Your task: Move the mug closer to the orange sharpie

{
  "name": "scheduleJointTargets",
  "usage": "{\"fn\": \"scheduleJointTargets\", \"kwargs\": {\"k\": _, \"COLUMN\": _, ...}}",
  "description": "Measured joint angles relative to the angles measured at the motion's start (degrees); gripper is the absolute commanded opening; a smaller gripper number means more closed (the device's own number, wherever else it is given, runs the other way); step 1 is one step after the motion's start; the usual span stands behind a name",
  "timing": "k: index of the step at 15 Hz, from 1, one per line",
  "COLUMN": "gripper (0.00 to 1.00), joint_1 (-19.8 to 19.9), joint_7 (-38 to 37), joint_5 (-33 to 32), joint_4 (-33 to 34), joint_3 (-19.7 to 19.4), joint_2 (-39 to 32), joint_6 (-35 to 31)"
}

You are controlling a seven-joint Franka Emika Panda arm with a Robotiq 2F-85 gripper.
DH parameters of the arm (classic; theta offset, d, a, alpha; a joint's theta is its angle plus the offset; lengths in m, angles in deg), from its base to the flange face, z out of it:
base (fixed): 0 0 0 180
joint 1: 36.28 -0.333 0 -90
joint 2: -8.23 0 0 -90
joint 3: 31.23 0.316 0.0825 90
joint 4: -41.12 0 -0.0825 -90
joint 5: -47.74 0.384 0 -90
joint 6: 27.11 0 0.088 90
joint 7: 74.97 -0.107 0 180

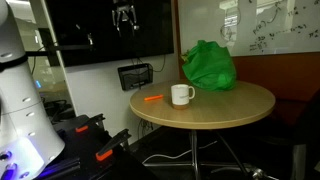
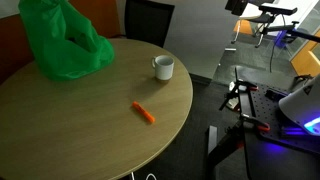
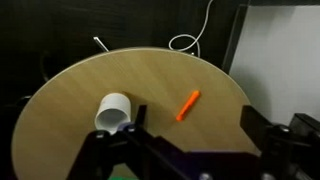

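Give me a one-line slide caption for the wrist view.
Seen from above, the mug and the orange sharpie sit apart on the round wooden table.

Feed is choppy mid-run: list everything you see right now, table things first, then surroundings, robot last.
mug: one, white, upright on the table in front of the green bag
orange sharpie: one, bright orange, lying flat on the table, apart from the mug, nearer the edge
green bag: one, green, crumpled, on the table behind the mug
table: one, round, light wood
cable: one, white, looped on the dark floor beyond the table
equipment: dark with orange parts, count unclear, on the black bench beside the table
whiteboard: one, white with writing, on the wall behind the table
tool: one, dark, high above the table, touching nothing; too small to tell if open or shut
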Motion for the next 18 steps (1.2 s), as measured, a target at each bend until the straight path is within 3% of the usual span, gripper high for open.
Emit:
{"fn": "scheduleJointTargets", "kwargs": {"k": 5, "gripper": 1.00, "joint_1": 0.0, "joint_7": -0.6, "joint_5": 0.0, "joint_4": 0.0, "joint_3": 0.5, "joint_2": -0.5, "joint_6": -0.9}}
{"fn": "scheduleJointTargets", "kwargs": {"k": 9, "gripper": 1.00, "joint_1": 1.2, "joint_7": -3.2, "joint_5": -1.1, "joint_4": 0.1, "joint_3": 2.1, "joint_2": -5.3, "joint_6": -7.4}}
{"fn": "scheduleJointTargets", "kwargs": {"k": 13, "gripper": 1.00, "joint_1": 4.0, "joint_7": -9.2, "joint_5": -7.2, "joint_4": 1.8, "joint_3": 3.9, "joint_2": -15.6, "joint_6": -15.1}}
{"fn": "scheduleJointTargets", "kwargs": {"k": 18, "gripper": 1.00, "joint_1": 7.0, "joint_7": -19.6, "joint_5": -18.8, "joint_4": 8.8, "joint_3": 5.0, "joint_2": -33.0, "joint_6": -21.2}}
